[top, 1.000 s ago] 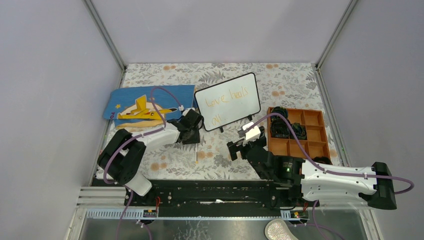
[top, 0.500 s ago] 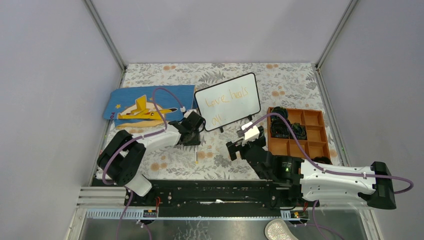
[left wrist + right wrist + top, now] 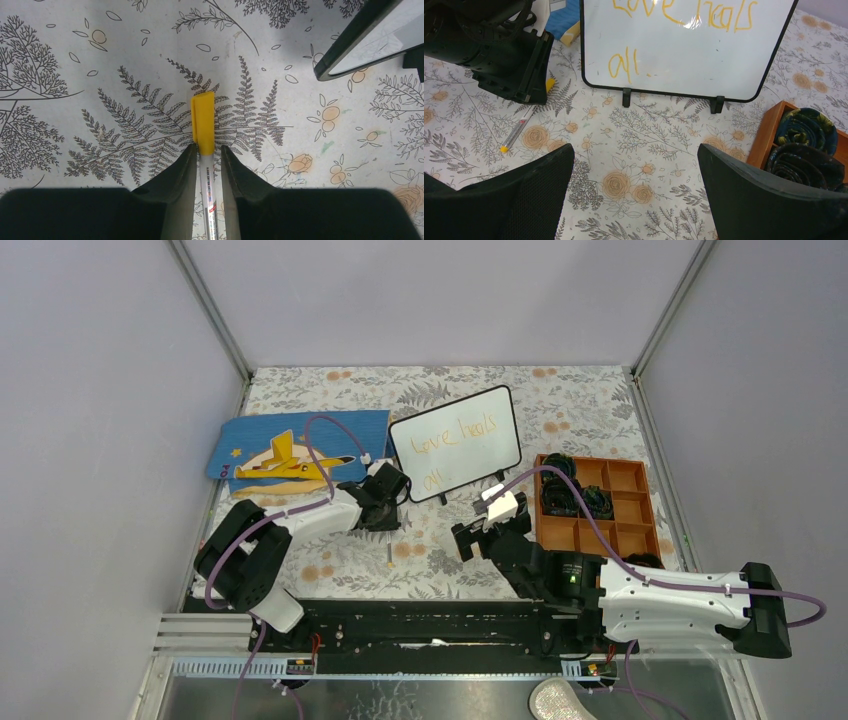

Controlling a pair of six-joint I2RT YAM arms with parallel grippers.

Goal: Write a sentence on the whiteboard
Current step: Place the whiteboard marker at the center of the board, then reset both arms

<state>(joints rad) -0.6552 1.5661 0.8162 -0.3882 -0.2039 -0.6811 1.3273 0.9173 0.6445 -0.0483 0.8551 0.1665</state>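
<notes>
Marker (image 3: 204, 125) lies flat on the surface (image 3: 560, 400), just in front of the whiteboard's left corner, and my left gripper (image 3: 205, 150) is down over it. Its jaws stand a narrow gap apart with the white barrel between them, the yellow cap poking out beyond the tips. Whether the pads are actually pressing the barrel or sitting a hair off it, I cannot tell from the left wrist view.

I read the marker as light, stiff and smooth: a thin plastic tube that will roll on the patterned cloth and could slide or swivel in a loose pinch. I judge the barrel just behind the cap to be the sensible hold, square across, so it does not pivot under writing pressure.

Whiteboard (image 3: 457, 443) stands tilted on two small black feet and already carries yellow lettering, "Love heals" above "all" (image 3: 625, 65). It looks light too, so I expect it to tip or skate back if pushed hard.

My right gripper (image 3: 634, 200) hangs wide open in front of the board, holding nothing.
</notes>
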